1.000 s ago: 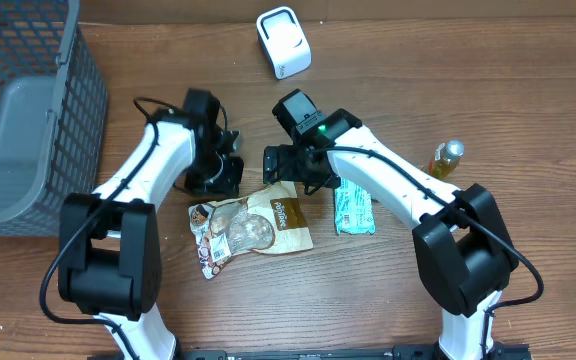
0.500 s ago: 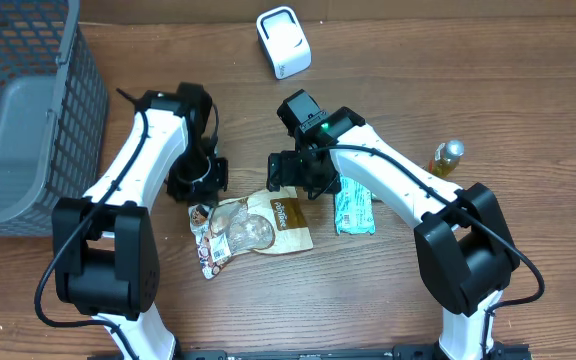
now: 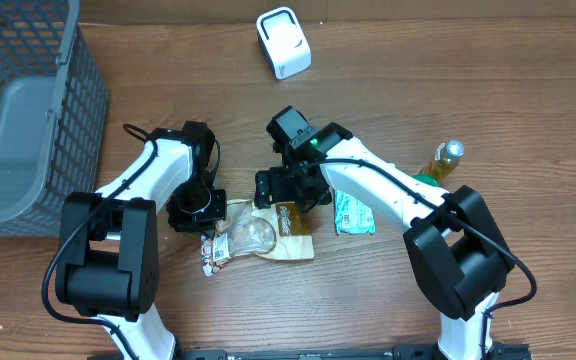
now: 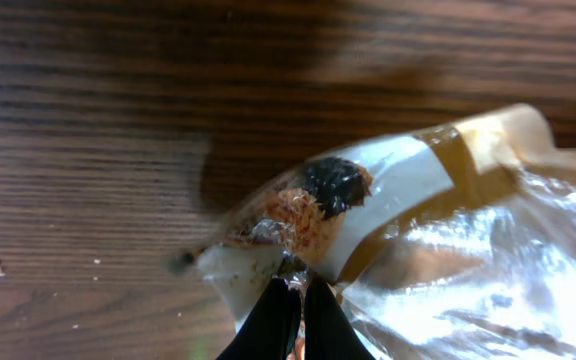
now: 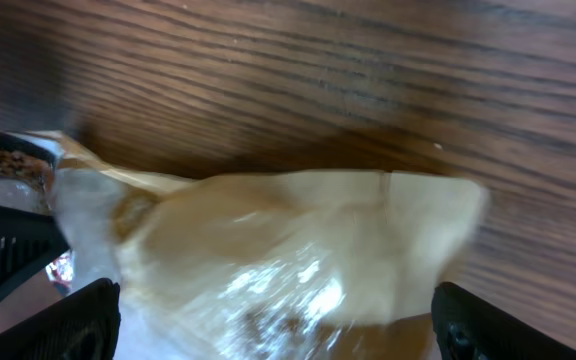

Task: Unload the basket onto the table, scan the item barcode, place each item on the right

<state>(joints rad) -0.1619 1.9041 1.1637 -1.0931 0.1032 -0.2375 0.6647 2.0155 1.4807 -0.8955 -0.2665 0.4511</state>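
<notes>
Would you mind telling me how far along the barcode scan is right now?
Done: the left claw is shut but empty at a corner of the snack bag. In hand: the right claw hangs open over the bag's other end, not gripping. Left: bringing the bag's barcode to the white scanner, which sits well apart from it.

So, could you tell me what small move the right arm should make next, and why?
Probably close the right jaws on the clear-and-brown plastic snack pouch. They stand open astride one end of it, while the left jaws are shut but empty at the other end, so a grip by the right jaws would likely let that arm lift it toward the white box-shaped scanner.
</notes>
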